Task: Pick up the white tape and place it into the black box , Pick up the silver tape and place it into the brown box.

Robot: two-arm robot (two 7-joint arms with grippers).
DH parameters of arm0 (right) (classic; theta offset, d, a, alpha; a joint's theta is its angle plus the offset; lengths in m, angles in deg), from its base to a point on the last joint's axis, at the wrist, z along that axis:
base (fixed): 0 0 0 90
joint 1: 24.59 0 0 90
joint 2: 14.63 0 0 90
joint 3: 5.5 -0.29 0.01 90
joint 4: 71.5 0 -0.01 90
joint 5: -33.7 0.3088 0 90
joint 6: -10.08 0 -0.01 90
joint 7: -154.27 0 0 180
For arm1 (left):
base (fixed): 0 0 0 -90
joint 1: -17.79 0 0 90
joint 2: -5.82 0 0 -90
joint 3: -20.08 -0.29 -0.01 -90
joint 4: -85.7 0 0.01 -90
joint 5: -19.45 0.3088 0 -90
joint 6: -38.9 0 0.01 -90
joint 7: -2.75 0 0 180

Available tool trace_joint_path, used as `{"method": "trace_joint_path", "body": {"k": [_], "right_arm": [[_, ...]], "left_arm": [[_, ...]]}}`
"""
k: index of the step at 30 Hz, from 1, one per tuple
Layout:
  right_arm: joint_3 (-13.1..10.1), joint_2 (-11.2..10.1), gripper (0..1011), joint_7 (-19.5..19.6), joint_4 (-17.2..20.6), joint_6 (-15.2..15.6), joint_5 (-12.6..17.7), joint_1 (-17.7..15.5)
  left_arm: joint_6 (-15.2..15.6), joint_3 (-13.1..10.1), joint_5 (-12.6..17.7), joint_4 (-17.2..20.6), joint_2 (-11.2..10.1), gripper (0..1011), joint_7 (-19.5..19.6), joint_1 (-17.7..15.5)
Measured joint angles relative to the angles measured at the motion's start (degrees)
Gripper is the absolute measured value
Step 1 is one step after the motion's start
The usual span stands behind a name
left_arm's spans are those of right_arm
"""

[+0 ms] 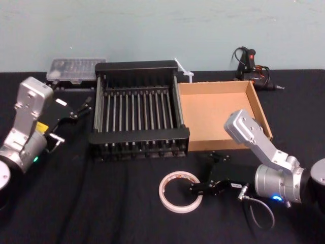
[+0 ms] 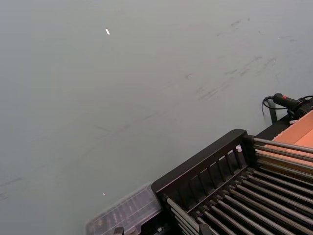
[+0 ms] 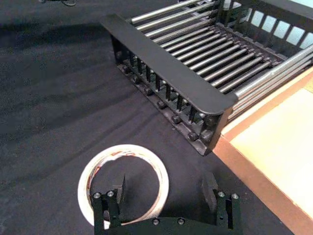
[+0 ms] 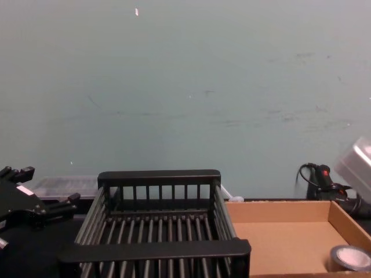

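The white tape (image 1: 180, 191) lies flat on the black table in front of the black box (image 1: 139, 68). My right gripper (image 1: 196, 186) is open at the roll's right side. In the right wrist view one finger (image 3: 119, 188) sits inside the ring of the white tape (image 3: 128, 151) and the other stands outside it, so the right gripper (image 3: 165, 190) straddles the rim. The silver tape (image 4: 349, 258) rests in the near right corner of the brown box (image 4: 278, 209). My left gripper (image 1: 80, 108) is parked open to the left of the black box.
The brown box (image 1: 210, 112) stands against the black box's right side. A clear plastic case (image 1: 76, 69) lies at the back left. A black glue gun (image 1: 250, 63) with its cable lies at the back right. A wall closes off the table's far edge.
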Motion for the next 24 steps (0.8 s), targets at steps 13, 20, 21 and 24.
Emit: {"method": "trace_joint_path", "body": {"k": [13,20,21,24], "right_arm": [[2.2,1.3,1002,-0.5,-2.4,-0.1,-1.9,1.9],[2.9,1.8,1002,-1.1,-3.4,-0.4,-2.7,2.6],[3.1,1.9,1002,-1.2,-3.5,-0.4,-2.8,2.7],[3.2,2.0,1000,-1.3,-3.7,-0.4,-3.0,2.8]], "left_arm": [[0.0,0.0,0.0,0.0,0.0,1001,0.0,0.0],[0.0,0.0,0.0,0.0,0.0,1001,0.0,0.0],[0.0,0.0,0.0,0.0,0.0,1001,0.0,0.0],[0.0,0.0,0.0,0.0,0.0,1001,0.0,0.0]]}}
